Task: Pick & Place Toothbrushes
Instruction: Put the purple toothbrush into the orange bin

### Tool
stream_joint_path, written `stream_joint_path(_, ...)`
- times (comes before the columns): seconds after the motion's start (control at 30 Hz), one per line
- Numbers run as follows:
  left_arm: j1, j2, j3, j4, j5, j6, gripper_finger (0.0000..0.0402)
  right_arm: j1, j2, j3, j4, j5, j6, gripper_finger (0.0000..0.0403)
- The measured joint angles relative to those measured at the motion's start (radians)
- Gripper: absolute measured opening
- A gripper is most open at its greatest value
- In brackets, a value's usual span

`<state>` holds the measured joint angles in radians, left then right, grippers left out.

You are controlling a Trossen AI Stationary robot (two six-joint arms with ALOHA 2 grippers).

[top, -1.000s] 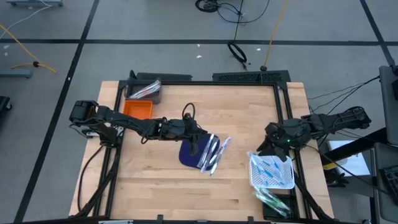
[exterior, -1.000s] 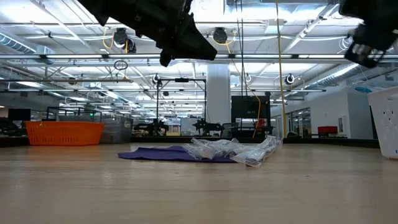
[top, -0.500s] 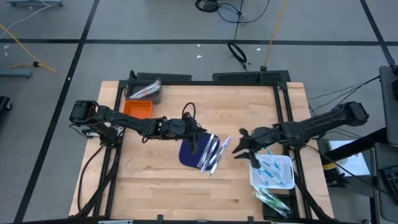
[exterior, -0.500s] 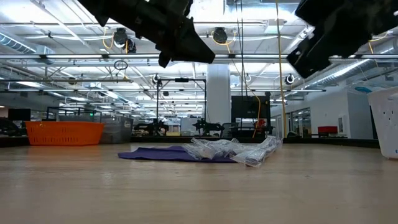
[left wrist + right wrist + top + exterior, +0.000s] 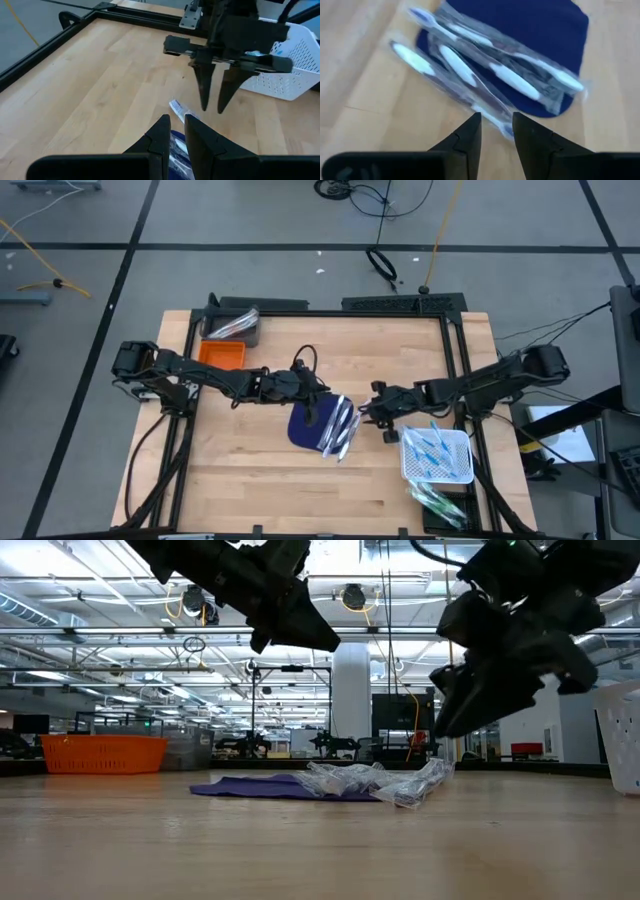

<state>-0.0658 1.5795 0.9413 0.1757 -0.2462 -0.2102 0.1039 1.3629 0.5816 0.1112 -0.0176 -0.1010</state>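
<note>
At the left, an orange bin (image 5: pixel 221 355) stands near the table's edge. The left gripper (image 5: pixel 312 393) hangs above the dark blue mat (image 5: pixel 305 426), with its fingers (image 5: pixel 161 131) only a narrow gap apart and nothing between them. The wrapped toothbrushes (image 5: pixel 340 425) lie on the mat's right edge. The right gripper (image 5: pixel 374 412) hovers just beside them, fingers (image 5: pixel 470 131) parted and empty. Further right, the white basket (image 5: pixel 438 456) holds more toothbrushes.

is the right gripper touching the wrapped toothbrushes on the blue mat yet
Apart. The low view shows the right gripper hanging above the toothbrushes, with background visible between its fingertips and the pile lying on the mat.
</note>
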Motion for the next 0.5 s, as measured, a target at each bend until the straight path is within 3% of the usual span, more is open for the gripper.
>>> stream_joint_path(0.33,0.011,0.000,0.000,-0.002,0.000,0.026,0.0056,-0.006,0.070,0.001,0.066,0.023,-0.123,0.0125)
stream_joint_path(0.5,0.022,0.000,0.000,-0.020,0.000,0.025,0.0056,-0.005,0.113,0.001,0.098,0.096,-0.155,0.0136)
